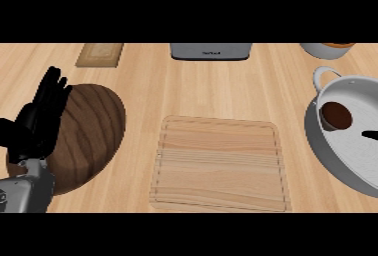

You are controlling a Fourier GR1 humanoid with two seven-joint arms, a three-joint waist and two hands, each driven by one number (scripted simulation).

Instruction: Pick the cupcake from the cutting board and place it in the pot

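Cupcake (337,115), brown-topped, sits inside the grey pot (362,165) at three o'clock, near its upper-left wall. At six o'clock lies the light cutting board (219,165), bare. At nine o'clock the left hand (38,125) rests with fingers straight and raised over a dark round wooden board (92,130). Of the right hand only a black fingertip is in sight, at the right edge.

Your left hand (38,120) shows at the view's left edge, resting open with black fingers straight and pointing up, its grey forearm (26,192) entering from the lower left corner, while your right hand shows only a black fingertip at the view's right edge.
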